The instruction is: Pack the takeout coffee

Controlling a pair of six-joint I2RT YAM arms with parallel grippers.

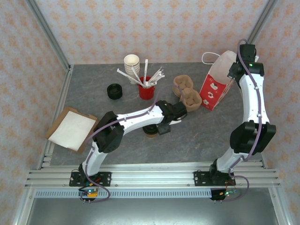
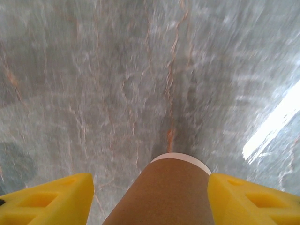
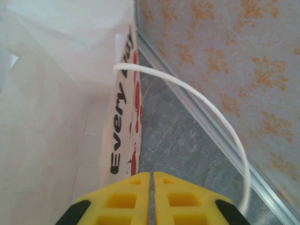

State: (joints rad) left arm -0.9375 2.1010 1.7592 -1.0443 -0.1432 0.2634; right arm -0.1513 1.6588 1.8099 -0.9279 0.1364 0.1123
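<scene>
The takeout coffee (image 1: 150, 131), a brown paper cup with a black lid, is held mid-table under my left wrist. In the left wrist view its brown wall and white bottom band (image 2: 164, 197) sit between the yellow fingers. My left gripper (image 2: 150, 178) is closed around the cup, holding it between its fingers. My right gripper (image 3: 152, 174) is at the top edge of the red-and-white paper bag (image 1: 215, 86), with its jaws nearly shut and empty. The bag's white cord handle (image 3: 211, 105) arcs to the left.
A stack of cream cups (image 1: 131, 62), a red cup of wrapped straws (image 1: 146, 89) and loose black lids (image 1: 114, 91) stand at the back. Brown pulp cup carriers (image 1: 186, 93) lie beside the bag. A cardboard sheet with white paper (image 1: 71, 129) lies at the left edge.
</scene>
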